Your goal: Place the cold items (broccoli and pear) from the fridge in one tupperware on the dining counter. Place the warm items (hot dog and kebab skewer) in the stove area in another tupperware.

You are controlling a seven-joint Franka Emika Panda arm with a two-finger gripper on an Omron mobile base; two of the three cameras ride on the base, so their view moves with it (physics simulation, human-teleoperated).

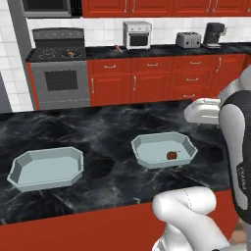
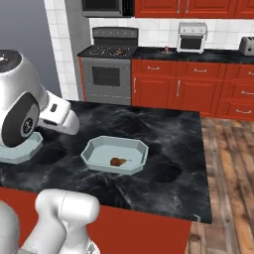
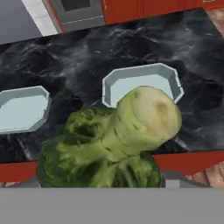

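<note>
Gripper [image 3: 103, 181] clamped wide around a head of broccoli [image 3: 109, 144], florets down at the lower centre of the hand view, pale cut stalk pointing up and to the right; fingertips themselves hidden behind the green, so the grip judged from how the vegetable fills the space between them. Poised over the near edge of the dark marble dining counter [image 1: 108, 132], with two pale blue tupperware tubs beyond. Directly past the stalk end, upper centre-right of the hand view, the right tupperware [image 3: 142, 83]; its near rim partly covered by the broccoli. Same tub in the left base view at centre right [image 1: 164, 149], already holding a small brown item with a stem, most likely the pear [image 1: 172, 155], also visible at the centre of the right base view [image 2: 117, 161]. Second tub, the left tupperware [image 3: 22, 107], off at the left edge of the hand view and empty as far as visible [image 1: 46, 167]. Broccoli's long axis aimed roughly toward the pear's tub, so the coming move judged as a short forward carry and lowering there, not across to the empty tub. Stove [image 1: 60, 68] in the upper left of the left base view, something small and brownish on its top, too small to name.
</note>
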